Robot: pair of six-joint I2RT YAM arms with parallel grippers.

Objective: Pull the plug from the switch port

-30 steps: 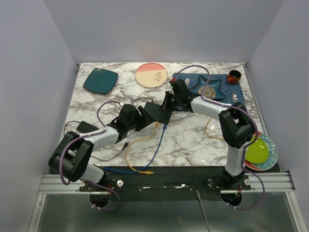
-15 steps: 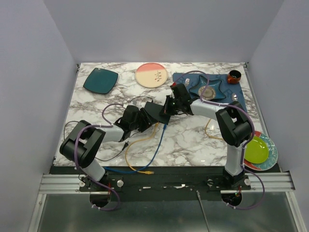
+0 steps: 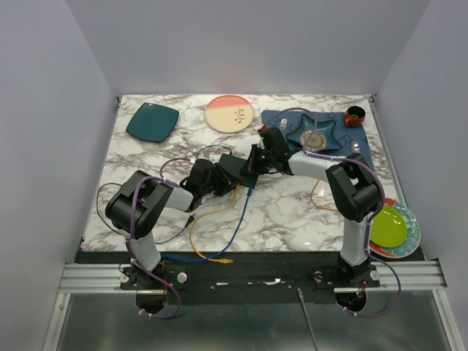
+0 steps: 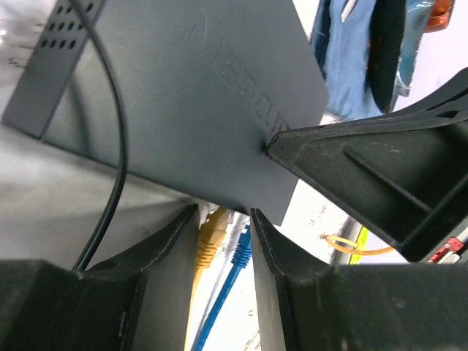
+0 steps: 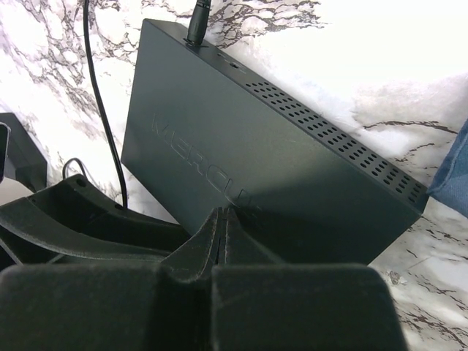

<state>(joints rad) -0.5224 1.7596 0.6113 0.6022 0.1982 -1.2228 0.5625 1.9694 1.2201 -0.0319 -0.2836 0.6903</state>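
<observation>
Table: white marble-look top with grey veins. Plain pale lilac-grey walls close it in at left, back and right. An aluminium rail runs across the near edge, with both arm bases on it.

Switch: mid-table, slightly back of centre, between the two claws. It is matte black, with vent holes along one side and embossed lettering on the top face. In the left wrist view it looks tipped rather than flat, but I can't tell the angle.

Left claw: jaws apart with a narrow gap, nosed up to the switch's near edge. A yellow plug and a blue plug show side by side in the gap, under that edge. I can't tell if either pad touches a plug. The sockets are hidden.

Right claw: jaws together with nothing between them, tip against the switch's top face.

Yellow cable and blue cable run from the switch across the marble toward the near edge. A black jack sits in the switch's far end, and a thin black cord lies on the marble beside it.

Rest of the top:
- teal plate back left
- pink plate back centre
- blue cloth back right, with a blue star dish and an orange cup on it
- green plate stacked on a blue plate at the right edge
</observation>
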